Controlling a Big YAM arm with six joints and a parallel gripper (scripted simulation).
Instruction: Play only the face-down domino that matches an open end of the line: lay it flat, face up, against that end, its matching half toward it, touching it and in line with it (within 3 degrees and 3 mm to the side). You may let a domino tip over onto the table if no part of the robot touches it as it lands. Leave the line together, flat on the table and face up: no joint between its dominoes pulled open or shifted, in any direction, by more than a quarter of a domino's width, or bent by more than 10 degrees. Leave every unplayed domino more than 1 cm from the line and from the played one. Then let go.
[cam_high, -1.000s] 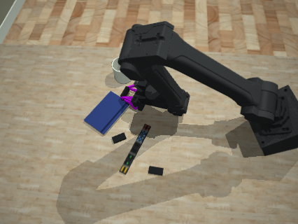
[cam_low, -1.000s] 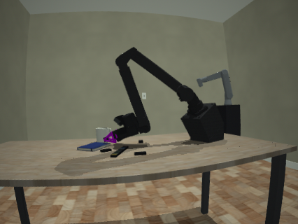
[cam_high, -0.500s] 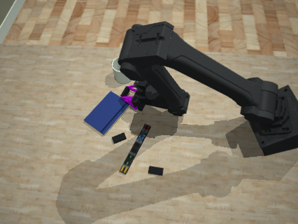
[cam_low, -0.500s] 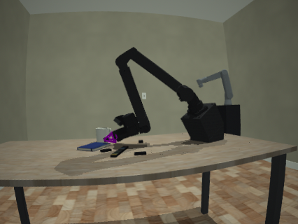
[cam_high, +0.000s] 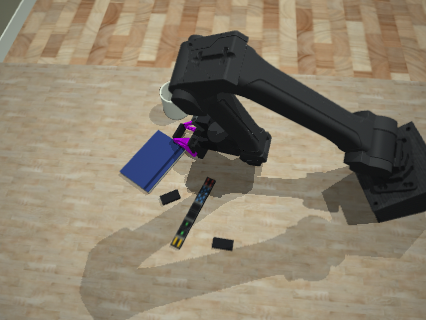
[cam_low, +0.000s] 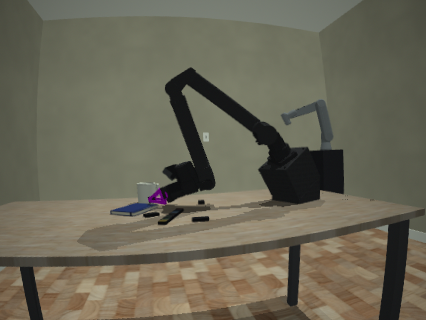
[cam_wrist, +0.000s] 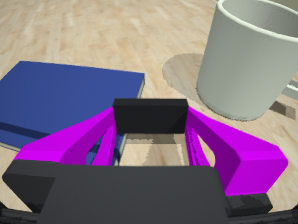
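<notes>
Pincer (cam_wrist: 150, 137) gripping domino (cam_wrist: 150, 116), three apparently loose (cam_high: 170, 197)

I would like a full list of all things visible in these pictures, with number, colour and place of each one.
Held domino: one, black, between the gripper fingers, above the table beside the notebook.
Face-down dominoes: three, black, one left of the line, one right of its near end, one behind the line near the arm.
Domino line: one, black with coloured pips, flat on the table.
Notebook: one, blue, left of the line.
Mug: one, white, behind the notebook.
Table: one, light wood.
Arms: two, one black, one grey in the background.
Gripper: one, purple fingers, shut on the held domino.
</notes>
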